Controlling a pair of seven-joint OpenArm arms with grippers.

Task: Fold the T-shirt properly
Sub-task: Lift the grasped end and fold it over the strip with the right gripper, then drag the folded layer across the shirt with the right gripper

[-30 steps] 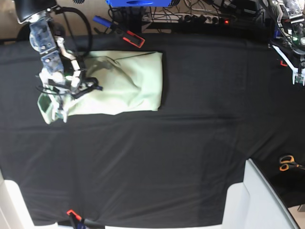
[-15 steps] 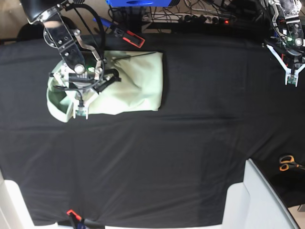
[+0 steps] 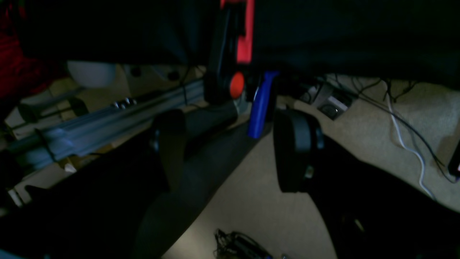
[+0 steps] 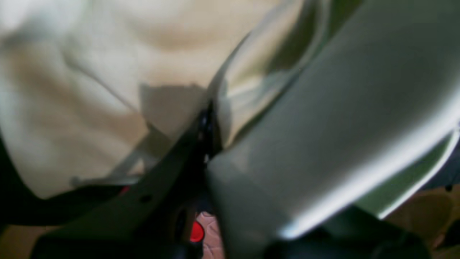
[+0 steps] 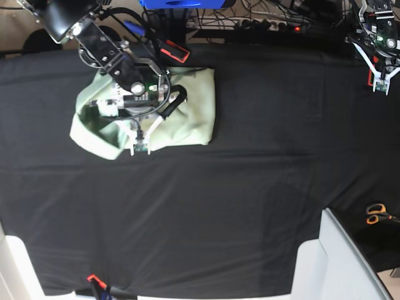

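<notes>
We see the right gripper (image 5: pixel 140 145) over the upper left part of the table, its jaws pinched shut on a fold of the T-shirt (image 5: pixel 187 106). In the right wrist view the pale cloth (image 4: pixel 90 90) fills most of the frame, blurred, and runs into the seam where the two fingers (image 4: pixel 287 172) meet. The pale mint T-shirt lies as a partly folded bundle on the black tablecloth (image 5: pixel 250 200); its right edge is straight, while its lower left corner bulges out in a loose flap (image 5: pixel 94 137). The right arm (image 5: pixel 94 37) reaches in from the top left corner and crosses the shirt.

The left gripper (image 5: pixel 379 74) hangs at the far right edge of the table, well apart from the shirt. In the left wrist view we see its two dark fingers (image 3: pixel 294 151) standing apart with nothing between them, above the floor and cables.

Orange-handled scissors (image 5: pixel 376 214) lie near the right edge. A red and black clamp (image 5: pixel 175 50) sits at the table's far edge, just above the shirt.
</notes>
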